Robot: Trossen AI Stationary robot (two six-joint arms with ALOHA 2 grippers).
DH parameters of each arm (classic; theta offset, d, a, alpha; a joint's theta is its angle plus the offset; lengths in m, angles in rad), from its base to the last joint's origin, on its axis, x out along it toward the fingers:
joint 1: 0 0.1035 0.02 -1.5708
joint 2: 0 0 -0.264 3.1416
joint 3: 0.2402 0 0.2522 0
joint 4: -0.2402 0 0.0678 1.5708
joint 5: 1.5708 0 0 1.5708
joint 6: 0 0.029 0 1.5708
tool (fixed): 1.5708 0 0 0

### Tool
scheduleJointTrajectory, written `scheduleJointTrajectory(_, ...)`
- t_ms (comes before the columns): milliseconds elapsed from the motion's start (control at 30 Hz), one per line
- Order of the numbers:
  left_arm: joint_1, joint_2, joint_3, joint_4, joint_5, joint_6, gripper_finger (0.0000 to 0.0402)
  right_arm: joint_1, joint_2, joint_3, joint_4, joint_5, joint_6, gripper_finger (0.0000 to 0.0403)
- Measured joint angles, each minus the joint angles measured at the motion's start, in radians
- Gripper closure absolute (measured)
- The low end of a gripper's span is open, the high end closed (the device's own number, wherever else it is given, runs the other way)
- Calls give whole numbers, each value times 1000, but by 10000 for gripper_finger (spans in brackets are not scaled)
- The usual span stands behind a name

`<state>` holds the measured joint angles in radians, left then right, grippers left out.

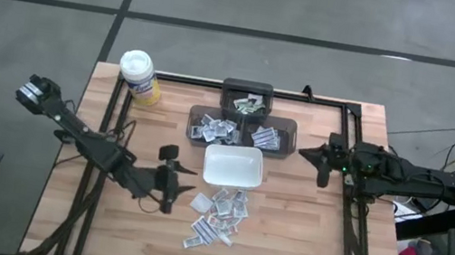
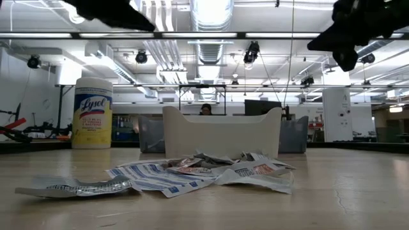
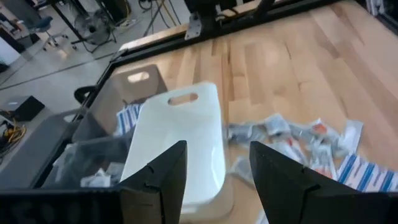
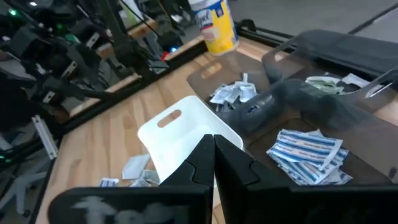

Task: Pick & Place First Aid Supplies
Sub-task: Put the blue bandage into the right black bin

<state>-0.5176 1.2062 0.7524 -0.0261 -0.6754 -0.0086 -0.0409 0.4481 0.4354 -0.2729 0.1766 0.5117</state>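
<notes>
The wooden table (image 1: pixel 301 240) fills the middle of the room, dark rails running down both its sides; on it, from big to small, a cluster of three dark trays (image 1: pixel 243 130) toward the far edge, already holding some sorted packets; just near of them a white dish (image 1: pixel 232 167), empty as far as I can see; a yellow canister (image 1: pixel 139 77) with a white lid at the far left corner; and, just near of the dish, a loose heap of first aid packets (image 1: pixel 218 218), flat and crumpled, spilling toward the near left.

The left pincer (image 1: pixel 168 176) hangs with its fingers apart and nothing between them, just left of the dish; the heap lies to its right and a little nearer, close by; its wrist view shows the dish ahead and the packets off to one side. The right pincer (image 1: pixel 325 161) is closed on nothing and waits well off to the right, beside the trays.

The left arm is plainly the nearer one; I'd judge the next move is a short swing right and down onto the heap's left edge, where single packets lie apart.
</notes>
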Motion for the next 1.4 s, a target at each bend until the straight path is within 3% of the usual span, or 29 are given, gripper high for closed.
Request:
scheduleJointTrajectory(333, 1, 237, 202, -38, 3, -63, 225, 6, -224, -140, 1, -21, -18, 394)
scheduleJointTrajectory(767, 1, 495, 564, -499, 56, -271, 225, 6, -436, -282, 1, -21, -17, 394)
scheduleJointTrajectory(867, 0, 537, 609, -504, 106, -336, 225, 6, -448, -297, 3, -21, -17, 394)
scheduleJointTrajectory(1133, -1, 614, 635, -510, 403, -576, 225, 6, -448, -316, 1, -20, -11, 394)
scheduleJointTrajectory(1400, -11, 665, 634, -524, 462, -749, 225, 6, -448, -314, 3, -20, -36, 394)
